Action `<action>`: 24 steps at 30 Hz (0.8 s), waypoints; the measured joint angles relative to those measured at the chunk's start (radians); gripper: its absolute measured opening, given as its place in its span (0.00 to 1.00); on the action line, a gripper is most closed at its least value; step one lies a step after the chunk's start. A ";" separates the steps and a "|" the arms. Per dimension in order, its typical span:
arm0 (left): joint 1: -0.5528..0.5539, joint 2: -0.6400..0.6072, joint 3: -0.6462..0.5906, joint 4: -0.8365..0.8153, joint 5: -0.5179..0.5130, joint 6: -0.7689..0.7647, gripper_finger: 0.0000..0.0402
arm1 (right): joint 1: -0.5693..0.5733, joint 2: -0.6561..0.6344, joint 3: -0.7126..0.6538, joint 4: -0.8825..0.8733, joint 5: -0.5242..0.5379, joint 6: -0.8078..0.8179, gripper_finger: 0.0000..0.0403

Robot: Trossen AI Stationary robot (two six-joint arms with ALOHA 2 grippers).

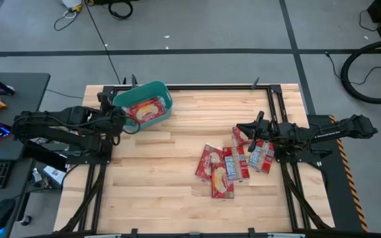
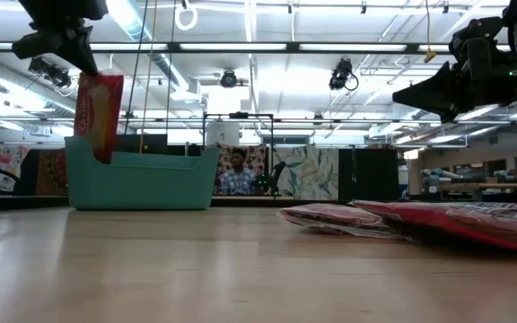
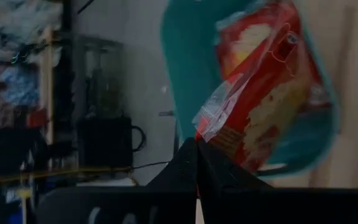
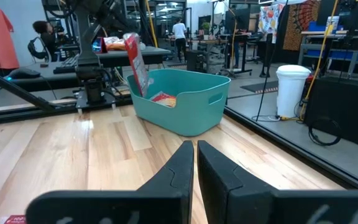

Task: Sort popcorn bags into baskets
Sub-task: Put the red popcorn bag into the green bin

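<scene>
Over the teal basket (image 1: 152, 92) at the desk's far left corner, the left hand (image 2: 86, 67) is clamped on the top edge of one popcorn bag (image 2: 99, 112), which hangs upright with its lower end dipped behind the basket's rim. The left wrist view shows the fingers pinched together on the crinkled clear seal at the bag's end, with at least one more red bag lying flat inside the basket.

The bag hangs straight and thin from that single pinch, so it looks light, flat and fairly limp, with a glossy film that could slide between the fingers. The sealed end strip, or a short edge lifted off the wood, seems the sensible place to grip; the flat face offers little to close on.

The right hand (image 4: 195, 163) hovers above the pile of remaining bags (image 1: 233, 164) near the desk's right edge, fingers drawn together on nothing. That pile overlaps heavily, so the exact count and which bag lies topmost are hard to tell. From the low view the pile is a thin red sliver, and the basket's wall hides its contents there.
</scene>
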 joint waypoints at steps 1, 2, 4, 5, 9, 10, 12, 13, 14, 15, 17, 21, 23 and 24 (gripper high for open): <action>0.000 0.000 0.000 0.000 0.022 0.028 0.00 | 0.000 0.000 0.000 0.000 0.000 0.000 0.06; 0.000 0.000 0.000 0.000 0.038 0.054 0.00 | 0.000 0.000 0.000 0.000 0.000 0.000 0.06; 0.000 0.000 0.000 0.003 0.051 0.099 0.00 | 0.000 0.000 0.000 0.000 0.000 0.000 0.06; 0.000 0.000 0.000 0.006 0.054 0.123 0.00 | 0.000 0.000 0.000 0.000 0.000 0.000 0.06; 0.000 0.000 0.000 0.036 0.055 0.200 0.00 | 0.000 0.000 0.000 0.000 0.000 0.000 0.06; 0.000 0.000 0.000 0.051 0.056 0.213 0.00 | 0.000 0.000 0.000 0.000 0.000 0.000 0.06; 0.000 0.001 0.000 0.077 0.058 0.252 0.00 | 0.000 0.000 0.000 0.000 0.000 0.000 0.06; 0.000 0.001 0.000 0.092 0.063 0.273 0.00 | 0.000 0.000 0.000 -0.001 0.000 0.000 0.06; 0.000 0.002 0.000 0.108 0.069 0.291 0.00 | 0.000 0.000 0.000 -0.001 0.000 0.000 0.06; 0.000 0.010 0.000 0.122 0.069 0.307 0.00 | 0.000 0.000 0.000 -0.001 0.000 0.000 0.06; 0.001 0.024 0.000 0.143 0.070 0.332 0.00 | 0.000 0.000 0.000 -0.001 0.000 0.000 0.06; 0.037 0.071 -0.001 0.148 0.072 0.391 0.00 | 0.000 0.000 0.000 -0.001 0.000 0.000 0.06; 0.065 0.088 -0.001 0.149 0.071 0.427 0.00 | 0.000 0.000 0.000 -0.001 0.000 0.000 0.06; 0.080 0.095 -0.001 0.150 0.073 0.449 0.00 | 0.000 0.000 0.000 -0.001 0.000 0.000 0.06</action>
